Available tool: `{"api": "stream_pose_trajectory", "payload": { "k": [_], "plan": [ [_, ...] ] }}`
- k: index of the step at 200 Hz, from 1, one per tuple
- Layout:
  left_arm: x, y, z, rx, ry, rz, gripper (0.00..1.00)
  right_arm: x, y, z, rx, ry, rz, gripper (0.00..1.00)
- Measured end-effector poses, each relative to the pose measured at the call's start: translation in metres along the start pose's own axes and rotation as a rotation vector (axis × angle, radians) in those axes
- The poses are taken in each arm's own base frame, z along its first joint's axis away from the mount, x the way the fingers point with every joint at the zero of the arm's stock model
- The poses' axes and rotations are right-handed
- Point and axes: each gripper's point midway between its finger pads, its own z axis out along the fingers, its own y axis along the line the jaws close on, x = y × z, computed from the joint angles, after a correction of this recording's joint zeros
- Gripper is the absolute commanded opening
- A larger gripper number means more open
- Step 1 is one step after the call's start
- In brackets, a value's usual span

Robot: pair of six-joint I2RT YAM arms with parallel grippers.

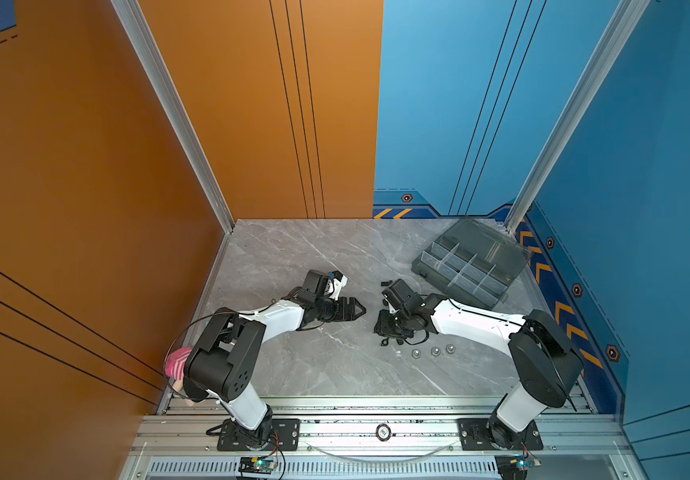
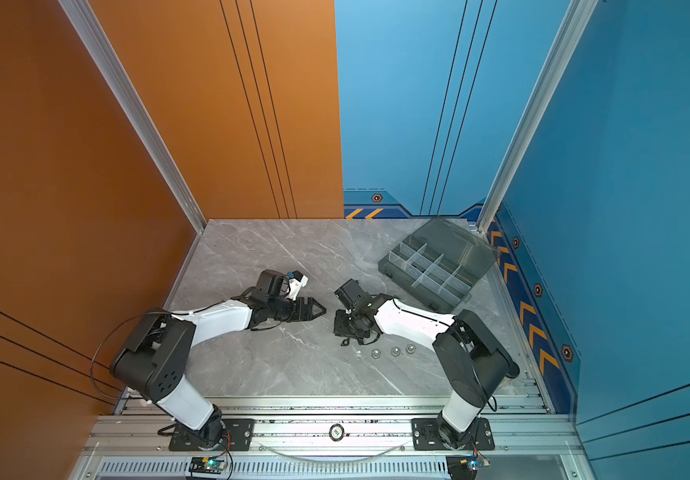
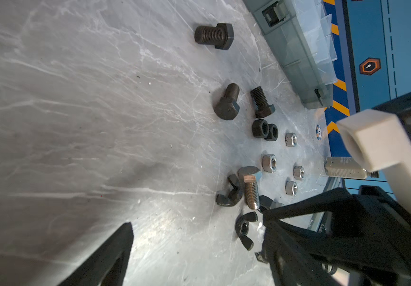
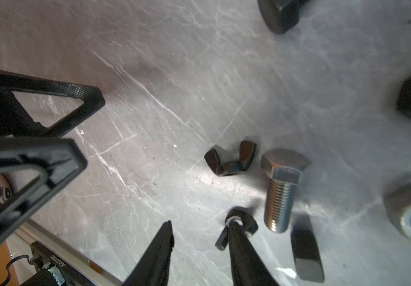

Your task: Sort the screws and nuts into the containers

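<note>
Right wrist view: my right pincer (image 4: 202, 221) stands apart, bare marble (image 4: 174, 74) in the gap. One finger crosses a black wing nut (image 4: 251, 224), resting on it or just above, I can't tell. That nut sits at the finger, not in the gap, so I reckon I need a sideways nudge before pinching. Just past the tips: the silver hex bolt (image 4: 280, 190) and a second wing nut (image 4: 231, 161). Off to the side is my left pincer (image 4: 94, 130), apart too and empty, parked clear, I'd say, to leave room.

Left wrist view: beyond the right pincer, black bolts (image 3: 226, 104), black hex nuts (image 3: 265, 128) and silver hex nuts (image 3: 269, 163) lie loose. Farther on, the organiser box (image 3: 294, 54).

Top view: its lid (image 1: 484, 239) is open for drops; compartments look empty.
</note>
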Motion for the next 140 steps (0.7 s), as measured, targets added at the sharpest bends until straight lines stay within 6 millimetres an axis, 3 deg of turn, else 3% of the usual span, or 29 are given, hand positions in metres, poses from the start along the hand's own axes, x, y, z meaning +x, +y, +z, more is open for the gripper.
{"api": "stream_pose_trajectory", "payload": {
  "k": [40,72,140],
  "plan": [
    [0.003,0.007,-0.003,0.003,0.001,-0.018,0.91,-0.008,0.006,0.012,-0.010,0.013,0.007,0.40],
    [0.000,0.011,-0.005,-0.002,-0.008,-0.028,0.91,-0.009,-0.001,0.021,0.003,0.027,0.033,0.40],
    [-0.001,0.011,-0.005,0.003,-0.011,-0.031,0.91,-0.013,-0.009,0.024,0.014,0.027,0.060,0.40]
  ]
}}
